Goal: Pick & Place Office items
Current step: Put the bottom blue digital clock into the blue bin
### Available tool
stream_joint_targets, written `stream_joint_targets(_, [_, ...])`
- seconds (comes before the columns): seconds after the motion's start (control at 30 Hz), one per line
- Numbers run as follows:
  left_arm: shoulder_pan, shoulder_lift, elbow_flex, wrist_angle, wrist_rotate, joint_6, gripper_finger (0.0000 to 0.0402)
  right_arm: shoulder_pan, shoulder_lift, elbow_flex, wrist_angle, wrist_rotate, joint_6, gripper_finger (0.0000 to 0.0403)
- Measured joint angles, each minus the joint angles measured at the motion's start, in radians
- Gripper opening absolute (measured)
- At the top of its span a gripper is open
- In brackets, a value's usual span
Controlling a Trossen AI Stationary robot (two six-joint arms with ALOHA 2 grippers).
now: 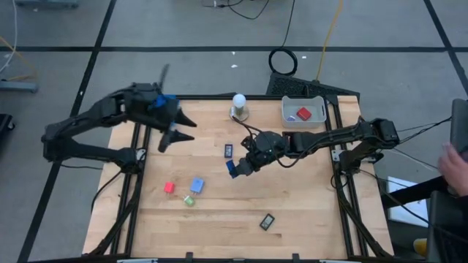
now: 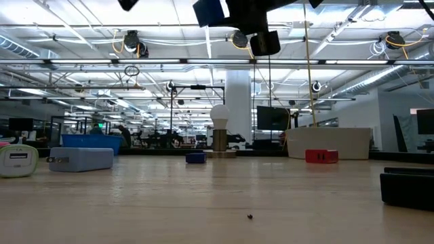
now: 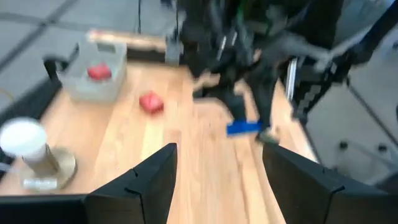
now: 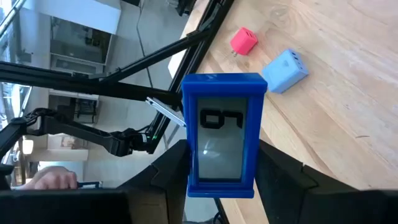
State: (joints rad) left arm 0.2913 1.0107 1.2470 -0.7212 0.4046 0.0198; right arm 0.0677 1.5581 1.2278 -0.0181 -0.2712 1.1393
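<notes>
Blue display unit clamped between right gripper fingers, lifted clear of table near its middle, long axis crosswise to the fingers. Grey tray, already holding a red block, toward the far right corner, on the right arm's own side. Red cube, light-blue block, green bit loose on the wood nearer the left. Left gripper raised over the far-left area, jaws parted, empty.
</notes>
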Motion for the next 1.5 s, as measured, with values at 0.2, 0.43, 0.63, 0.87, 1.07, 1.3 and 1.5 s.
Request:
stream_joint_targets(0.2, [-0.038,0.095,0.0,0.057,0.071,0.082,0.0237,0.0,0.0,0.0,0.034,-0.082,0.02,0.0143])
stream_joint_targets(0.43, [-0.13,0.217,0.0,0.264,0.193,0.115,0.0237,0.015,0.0,0.0,0.317,-0.23,0.102,0.0143])
stream_joint_targets(0.63, [-0.191,0.314,0.0,0.366,0.324,0.104,0.0237,0.015,0.0,0.0,0.473,-0.321,0.182,0.0143])
stream_joint_targets(0.87, [-0.214,0.341,0.0,0.52,0.379,0.042,0.0237,0.035,0.0,0.0,0.53,-0.38,0.212,0.0143])
stream_joint_targets(1.07, [-0.214,0.339,0.0,0.617,0.432,-0.039,0.0237,0.039,0.0,0.0,0.53,-0.385,0.214,0.0143])
stream_joint_targets(1.3, [-0.233,0.339,0.0,0.624,0.433,-0.056,0.0237,0.037,0.0,0.0,0.539,-0.385,0.209,0.0143])
stream_joint_targets(1.5, [-0.261,0.339,0.0,0.684,0.427,-0.067,0.0237,0.032,0.0,0.0,0.544,-0.37,0.207,0.0143])
